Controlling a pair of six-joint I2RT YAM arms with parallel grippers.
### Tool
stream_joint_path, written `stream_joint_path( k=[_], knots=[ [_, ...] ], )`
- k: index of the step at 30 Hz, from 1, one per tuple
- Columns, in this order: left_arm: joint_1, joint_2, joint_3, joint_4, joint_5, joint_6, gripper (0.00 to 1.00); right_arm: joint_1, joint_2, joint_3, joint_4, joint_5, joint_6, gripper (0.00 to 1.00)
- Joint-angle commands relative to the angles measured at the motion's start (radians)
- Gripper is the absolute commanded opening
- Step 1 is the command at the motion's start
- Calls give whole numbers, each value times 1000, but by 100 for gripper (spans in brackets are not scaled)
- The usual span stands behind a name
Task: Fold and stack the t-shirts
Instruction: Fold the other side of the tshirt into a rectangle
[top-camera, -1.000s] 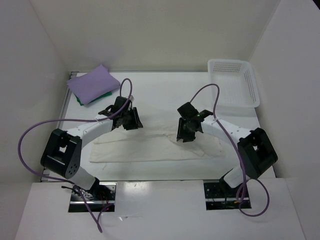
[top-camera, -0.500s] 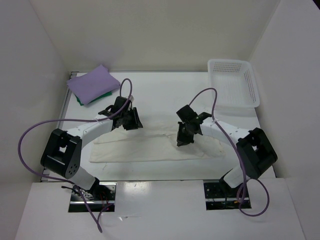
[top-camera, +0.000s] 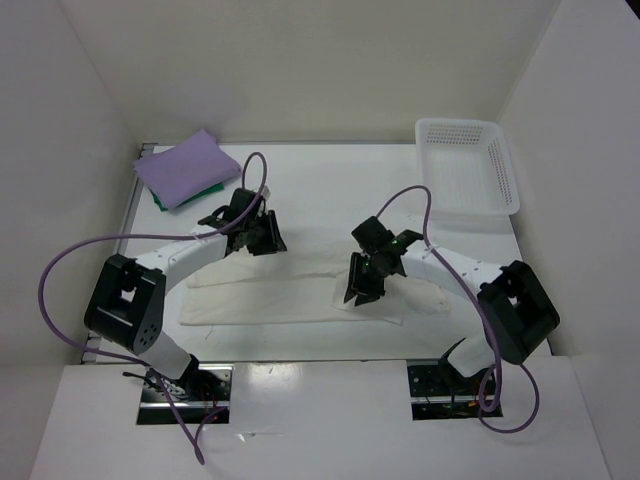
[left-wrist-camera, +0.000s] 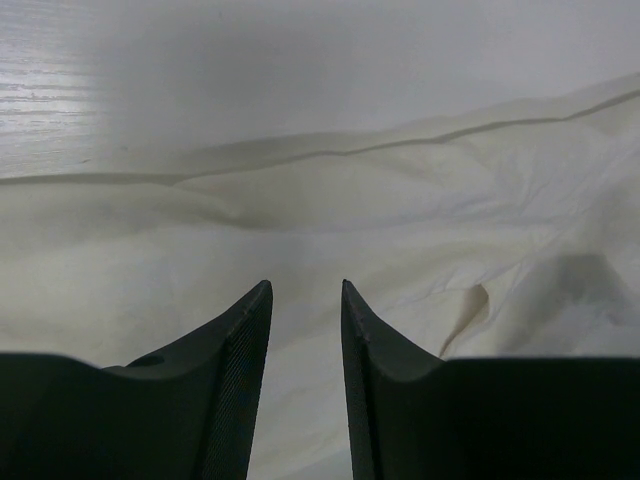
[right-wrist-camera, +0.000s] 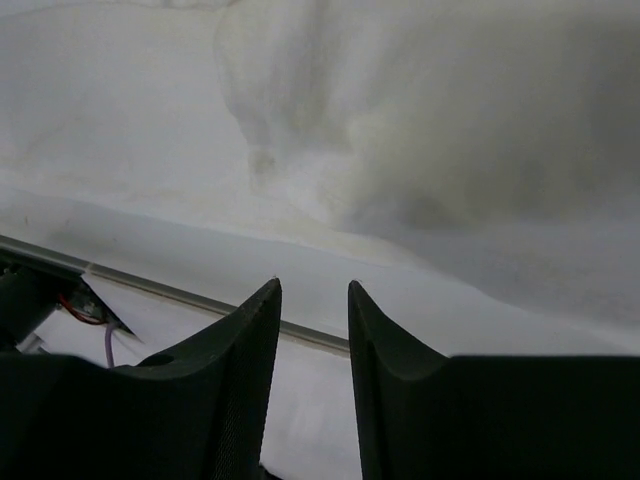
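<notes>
Cream-white t-shirt (top-camera: 290, 295) lies as a long folded strip left of the basket (top-camera: 456, 124) and nearer the arms; the lavender shirt (top-camera: 185, 165) sits on the green one (top-camera: 158, 202), far left of the basket. Next, I'd say, an end needs pinching and folding across. Left gripper (left-wrist-camera: 304, 292) and right gripper (right-wrist-camera: 314, 288) hover over it, fingers slightly parted, holding nothing. The right one has drifted further from the basket since a second ago

Lavender shirt (top-camera: 188, 168) atop green shirt (top-camera: 163, 201)
</notes>
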Motion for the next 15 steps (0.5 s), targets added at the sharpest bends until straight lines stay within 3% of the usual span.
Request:
stream_joint_path(
  k=[1, 4, 9, 15],
  knots=[
    [-2, 2, 11, 4, 1, 34, 41, 11, -36, 80, -37, 7, -22, 39],
    [-2, 2, -32, 4, 1, 44, 41, 11, -46, 122, -37, 28, -34, 36],
    [-2, 23, -90, 4, 39, 44, 43, -11, 75, 158, 112, 62, -53, 11],
    [32, 61, -133, -45, 99, 35, 43, -22, 209, 106, 203, 140, -19, 4]
  ],
)
